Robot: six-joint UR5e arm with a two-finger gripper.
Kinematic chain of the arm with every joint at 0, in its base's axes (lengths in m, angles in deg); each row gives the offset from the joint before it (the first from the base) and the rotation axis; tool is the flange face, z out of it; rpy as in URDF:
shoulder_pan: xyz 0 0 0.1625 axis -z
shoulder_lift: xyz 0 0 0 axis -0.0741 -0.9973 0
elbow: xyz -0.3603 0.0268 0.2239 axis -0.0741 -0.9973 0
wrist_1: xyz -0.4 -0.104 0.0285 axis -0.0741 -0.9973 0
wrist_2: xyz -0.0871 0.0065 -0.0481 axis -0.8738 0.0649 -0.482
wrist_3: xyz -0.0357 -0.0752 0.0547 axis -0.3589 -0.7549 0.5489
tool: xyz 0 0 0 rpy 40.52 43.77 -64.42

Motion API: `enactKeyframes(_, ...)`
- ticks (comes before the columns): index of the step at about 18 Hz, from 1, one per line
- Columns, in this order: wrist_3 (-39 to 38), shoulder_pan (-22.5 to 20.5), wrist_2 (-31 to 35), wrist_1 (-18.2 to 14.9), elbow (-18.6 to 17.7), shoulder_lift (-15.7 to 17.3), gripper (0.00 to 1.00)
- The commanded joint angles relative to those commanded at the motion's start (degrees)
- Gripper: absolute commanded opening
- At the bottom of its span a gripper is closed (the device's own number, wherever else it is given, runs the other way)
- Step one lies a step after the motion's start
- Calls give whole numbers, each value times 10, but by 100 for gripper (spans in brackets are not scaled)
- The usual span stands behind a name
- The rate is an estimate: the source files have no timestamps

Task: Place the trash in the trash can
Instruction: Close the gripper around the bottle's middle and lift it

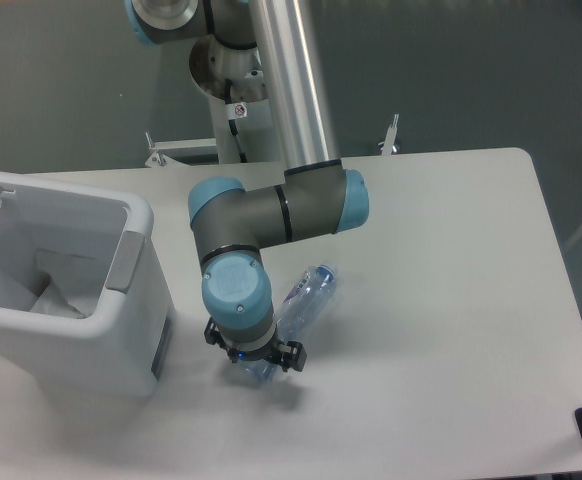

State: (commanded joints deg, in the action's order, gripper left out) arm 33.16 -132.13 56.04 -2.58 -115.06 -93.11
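Jaws (254, 358) down over bottle's (301, 297) lower end, grip state hidden by wrist. Bottle lies slanted on desk (441, 300), right of bin (131, 262); packet (56, 295) already inside. Bottle likely light, crushable, slick; take across mid-body.

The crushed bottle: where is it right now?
In the camera view, the crushed bottle lies centre-front, right of the trash can, its lower end under the pincer.
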Motion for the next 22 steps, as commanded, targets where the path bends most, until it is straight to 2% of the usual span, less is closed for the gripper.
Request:
enactKeyframes(3, 0, 0, 7, 0, 4, -7, 83)
enactKeyframes(5, 0, 1, 10, 0, 4, -8, 70)
enactKeyframes(8, -1, 1, 10, 0, 12, -7, 59)
enactKeyframes(14, -6, -3, 7, 2, 47, 8, 53)
enactKeyframes(18, -15, -25, 1, 3, 75, 46, 52)
enactKeyframes(22, -43, -60, -83, 3, 131, 89, 52)
